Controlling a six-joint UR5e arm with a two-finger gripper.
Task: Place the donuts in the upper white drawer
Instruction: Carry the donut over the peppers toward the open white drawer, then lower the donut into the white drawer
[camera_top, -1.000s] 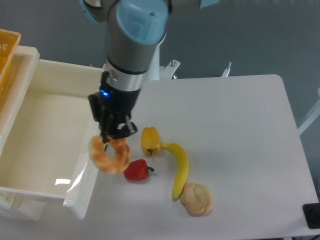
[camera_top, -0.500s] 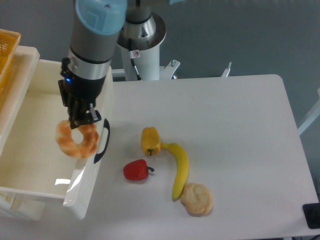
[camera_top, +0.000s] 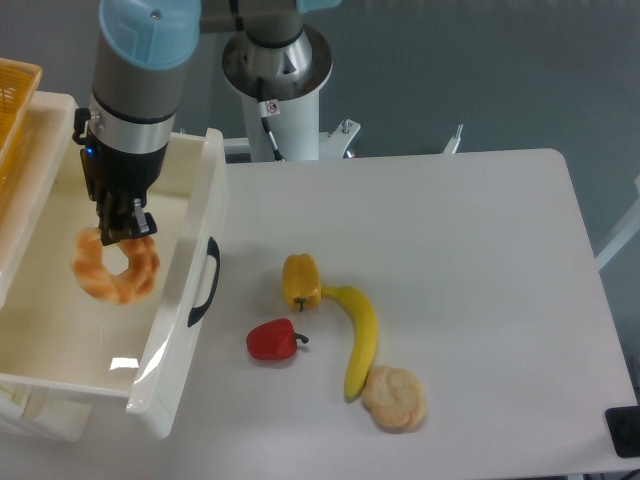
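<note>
— Where is the donut (camera_top: 115, 268)?
— Above the inside of the drawer (camera_top: 178, 250), hanging from the gripper (camera_top: 119, 229), which pinches its upper edge.
— And on the table (camera_top: 450, 260)?
— A yellow pepper (camera_top: 301, 281), red pepper (camera_top: 272, 341), banana (camera_top: 359, 337) and bun (camera_top: 394, 398).

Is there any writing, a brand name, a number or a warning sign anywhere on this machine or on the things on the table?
Small red and white sticker on the robot's base column: too small and blurred to read.
No other text, number or sign shows: none on the gripper, the donut it holds, the white drawer, the red pepper, the yellow pepper, the banana or the bun.
</note>
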